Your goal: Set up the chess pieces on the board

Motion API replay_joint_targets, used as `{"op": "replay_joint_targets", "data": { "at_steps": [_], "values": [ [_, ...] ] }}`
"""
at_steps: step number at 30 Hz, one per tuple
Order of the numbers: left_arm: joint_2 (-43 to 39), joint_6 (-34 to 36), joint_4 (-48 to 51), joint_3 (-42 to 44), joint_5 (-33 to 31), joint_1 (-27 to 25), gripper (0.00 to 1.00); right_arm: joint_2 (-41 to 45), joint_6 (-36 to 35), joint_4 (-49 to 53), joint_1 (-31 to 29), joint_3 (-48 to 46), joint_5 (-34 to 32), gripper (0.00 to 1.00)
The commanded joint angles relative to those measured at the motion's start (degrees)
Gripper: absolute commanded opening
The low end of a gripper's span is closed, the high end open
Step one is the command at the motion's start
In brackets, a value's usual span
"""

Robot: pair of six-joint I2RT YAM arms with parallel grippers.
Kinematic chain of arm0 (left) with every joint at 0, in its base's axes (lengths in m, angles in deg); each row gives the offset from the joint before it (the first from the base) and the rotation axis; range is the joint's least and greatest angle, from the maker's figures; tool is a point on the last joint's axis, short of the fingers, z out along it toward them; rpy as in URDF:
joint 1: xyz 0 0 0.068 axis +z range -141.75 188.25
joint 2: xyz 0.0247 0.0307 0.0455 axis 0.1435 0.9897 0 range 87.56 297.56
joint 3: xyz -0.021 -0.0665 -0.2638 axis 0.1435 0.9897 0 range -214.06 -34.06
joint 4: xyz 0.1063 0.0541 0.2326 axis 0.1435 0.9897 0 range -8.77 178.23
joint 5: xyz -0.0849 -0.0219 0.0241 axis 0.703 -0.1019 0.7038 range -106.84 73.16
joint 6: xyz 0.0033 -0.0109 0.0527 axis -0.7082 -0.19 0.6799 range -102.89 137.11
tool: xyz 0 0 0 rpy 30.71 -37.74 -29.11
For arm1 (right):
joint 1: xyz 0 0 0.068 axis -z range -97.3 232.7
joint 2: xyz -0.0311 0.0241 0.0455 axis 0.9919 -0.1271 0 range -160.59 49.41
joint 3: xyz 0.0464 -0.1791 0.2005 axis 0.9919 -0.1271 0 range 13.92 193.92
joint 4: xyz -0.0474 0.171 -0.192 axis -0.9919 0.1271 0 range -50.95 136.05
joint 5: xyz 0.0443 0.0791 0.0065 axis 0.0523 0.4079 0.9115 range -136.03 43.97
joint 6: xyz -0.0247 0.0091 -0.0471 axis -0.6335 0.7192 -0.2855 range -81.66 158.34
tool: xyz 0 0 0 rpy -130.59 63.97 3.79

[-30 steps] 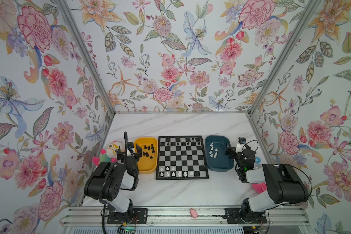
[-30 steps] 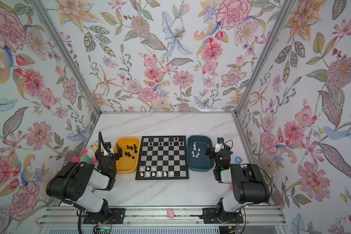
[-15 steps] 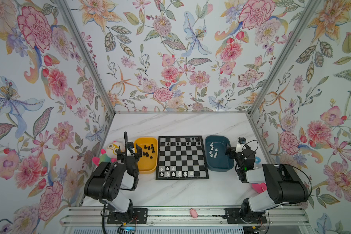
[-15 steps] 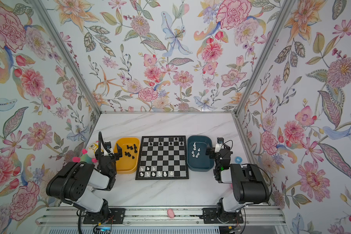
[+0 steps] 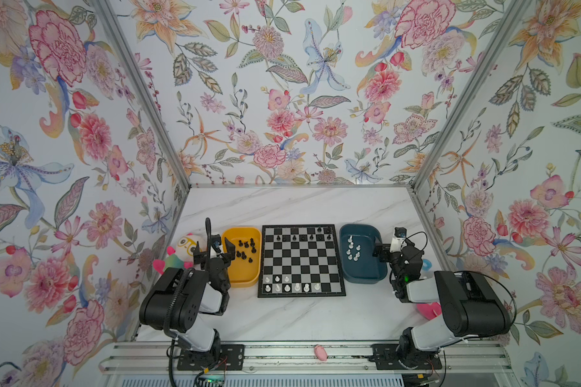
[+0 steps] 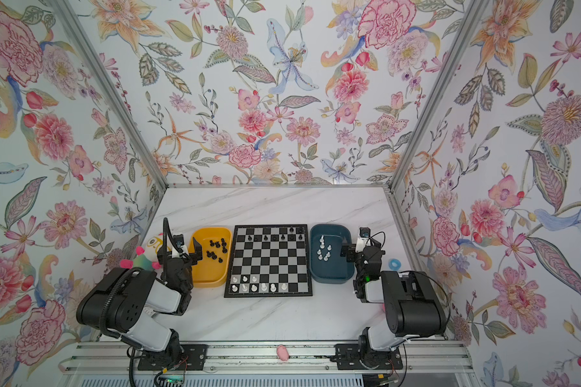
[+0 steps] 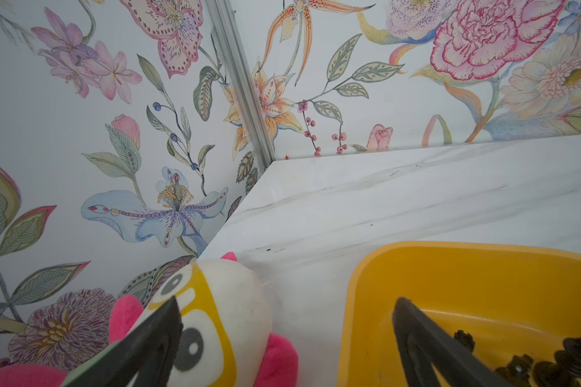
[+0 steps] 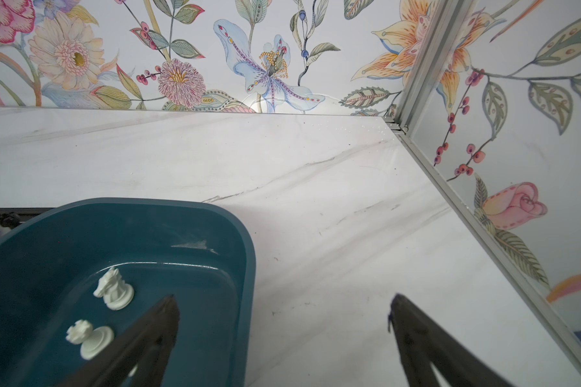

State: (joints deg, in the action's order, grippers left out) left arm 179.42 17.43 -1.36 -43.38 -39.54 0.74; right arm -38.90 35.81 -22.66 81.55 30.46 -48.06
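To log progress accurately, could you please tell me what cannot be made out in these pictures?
- Kinds of the far-row black pieces on the board: too small in both top views.
- Loose black pieces in the yellow tray, left wrist view: only a few show; the rest are cut off by the picture edge or behind a finger of the left gripper.
- Pink plush, top view: mostly hidden behind the right arm.

No visible chg vs a sec ago, left claw (image 7: 287,303) & right claw (image 8: 283,298) incl.
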Motion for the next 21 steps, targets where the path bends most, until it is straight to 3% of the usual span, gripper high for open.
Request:
{"op": "replay_joint_targets", "data": {
  "at_steps": [1, 5, 12, 17, 21],
  "values": [
    [-0.9, -0.8, -1.0, -0.7, 1.0, 0.5, 0.9, 3.0, -0.5, 6.8, -0.9, 3.3, -1.0, 0.93],
    [-5.2, -0.5, 2.1, -0.7, 0.5, 0.4, 0.89, 9.6, 0.3, 16.0, -1.0, 5.1, -2.0, 0.93],
    [-17.5, -0.8, 21.6, -7.0, 0.7, 0.2, 0.89, 19.0, 4.0, 36.8, -2.0, 12.1, -3.4, 0.93],
    [-25.7, -5.7, 40.2, -14.0, 7.4, 0.1, 0.89, 20.9, 4.9, 54.7, -4.6, 21.5, -3.0, 0.9],
    [-28.5, -10.6, 49.5, -19.1, 13.3, 0.1, 0.89, 18.8, 5.3, 67.2, -7.7, 29.8, -2.8, 0.86]
  ]
}}
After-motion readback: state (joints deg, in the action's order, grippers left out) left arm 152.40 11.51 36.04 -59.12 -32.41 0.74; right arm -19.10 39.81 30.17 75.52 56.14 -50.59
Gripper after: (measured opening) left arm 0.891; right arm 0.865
